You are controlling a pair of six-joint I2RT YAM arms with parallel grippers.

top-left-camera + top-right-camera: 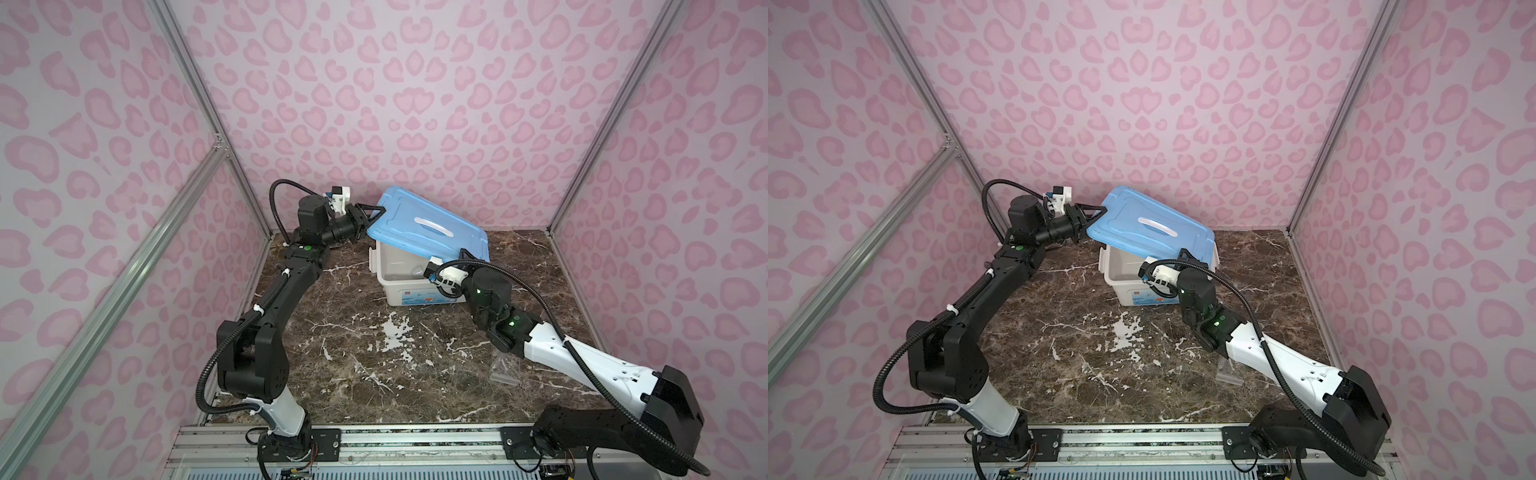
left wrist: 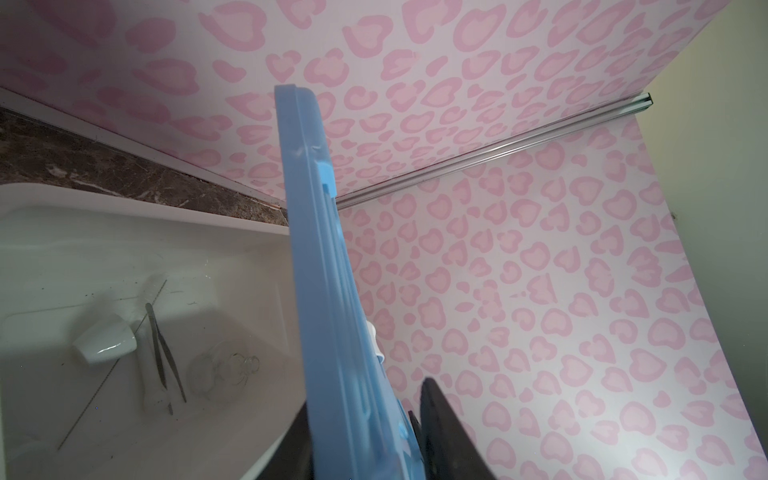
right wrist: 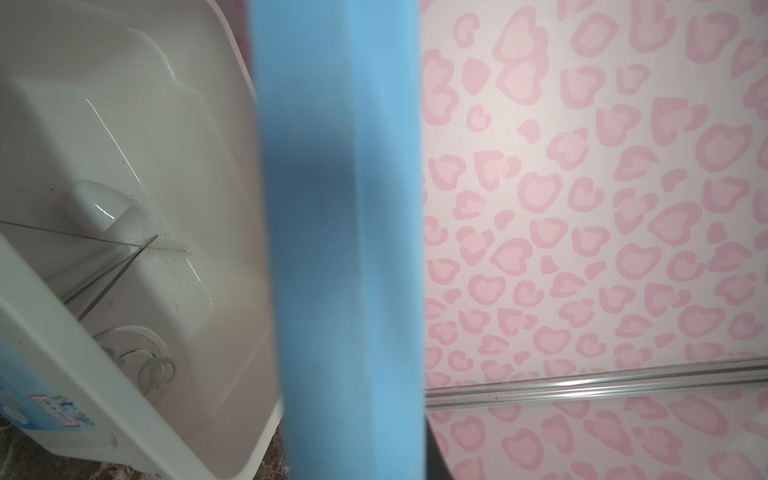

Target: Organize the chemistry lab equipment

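On the floor of the white bin: small white mortar bowl, glossy, tipped on its side. Just beside it, white pestle lying flat, with thin metal tweezers laid across it. Crossing the tweezers near their joined end, a wire-handled tube brush (white bristles, hard to pick out against the plastic). Near those, clear glass beakers, round rims showing, pose unclear. Well apart, out on the brown marble table: clear plastic tube rack, partly hidden.
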